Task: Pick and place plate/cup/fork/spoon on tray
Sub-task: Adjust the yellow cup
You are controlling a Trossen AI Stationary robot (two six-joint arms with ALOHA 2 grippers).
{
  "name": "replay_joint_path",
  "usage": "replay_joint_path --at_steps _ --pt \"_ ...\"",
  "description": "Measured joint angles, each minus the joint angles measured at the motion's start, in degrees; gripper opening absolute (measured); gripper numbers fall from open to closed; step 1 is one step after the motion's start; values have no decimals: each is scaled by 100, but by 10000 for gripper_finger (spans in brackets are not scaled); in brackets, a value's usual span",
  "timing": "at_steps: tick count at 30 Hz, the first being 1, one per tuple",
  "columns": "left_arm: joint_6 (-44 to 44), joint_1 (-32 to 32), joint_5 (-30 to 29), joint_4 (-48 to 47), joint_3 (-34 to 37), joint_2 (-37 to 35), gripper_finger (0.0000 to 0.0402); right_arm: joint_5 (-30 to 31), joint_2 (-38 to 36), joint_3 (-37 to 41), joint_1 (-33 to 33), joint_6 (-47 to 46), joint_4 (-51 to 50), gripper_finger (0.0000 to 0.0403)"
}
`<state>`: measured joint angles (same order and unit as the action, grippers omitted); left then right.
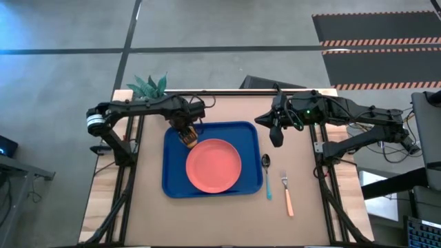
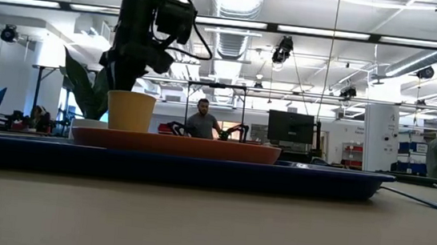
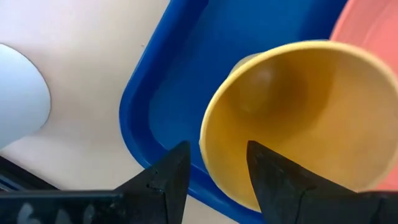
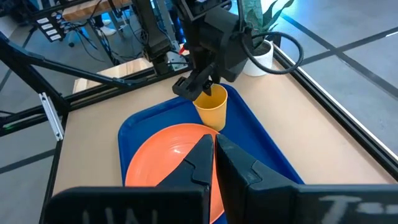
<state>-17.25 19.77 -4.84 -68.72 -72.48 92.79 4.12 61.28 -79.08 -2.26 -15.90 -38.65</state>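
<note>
The orange-yellow cup [image 1: 187,136] stands upright on the far left corner of the blue tray [image 1: 172,180], beside the coral-pink plate [image 1: 213,165] that lies flat in the tray. My left gripper [image 3: 217,149] is open over the cup [image 3: 298,118], pointing down. The blue-handled spoon [image 1: 267,176] and the orange-handled fork [image 1: 286,193] lie on the table right of the tray. My right gripper [image 1: 275,138] is shut and empty, above the table beyond the spoon. My left gripper stands astride the cup's rim [image 3: 208,124] from above, one finger inside the cup and one outside. A gap shows between the outer finger [image 3: 171,174] and the wall. I cannot tell whether the inner finger [image 3: 273,177] touches the wall.
A white pot [image 3: 18,93] with a green plant [image 1: 148,85] stands at the table's far left corner, just beyond the tray. Bare table lies in front of the tray and to its left.
</note>
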Motion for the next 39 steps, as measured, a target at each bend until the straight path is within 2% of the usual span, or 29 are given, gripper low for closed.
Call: replay_joint_path --at_steps 8,11,15,16,20,28,33,39 --pt "-33 0 -2 250 209 0 129 2 0 2 0 2 15 8" --pt "-34 1 -4 254 200 0 93 37 0 2 0 2 22 8" --pt "-32 2 1 269 198 0 18 39 0 2 0 2 41 8" --pt "-45 2 16 265 196 -3 11 39 0 2 0 2 42 8" --pt "-42 2 47 154 181 -13 4 42 0 2 0 2 61 8" --pt "-189 4 19 -942 55 -300 1 44 -2 2 0 4 62 8" --pt "-208 11 487 -814 51 -613 1 46 -2 2 0 48 91 8" --pt "-335 56 546 -825 64 -709 0 48 -2 2 0 48 163 8"
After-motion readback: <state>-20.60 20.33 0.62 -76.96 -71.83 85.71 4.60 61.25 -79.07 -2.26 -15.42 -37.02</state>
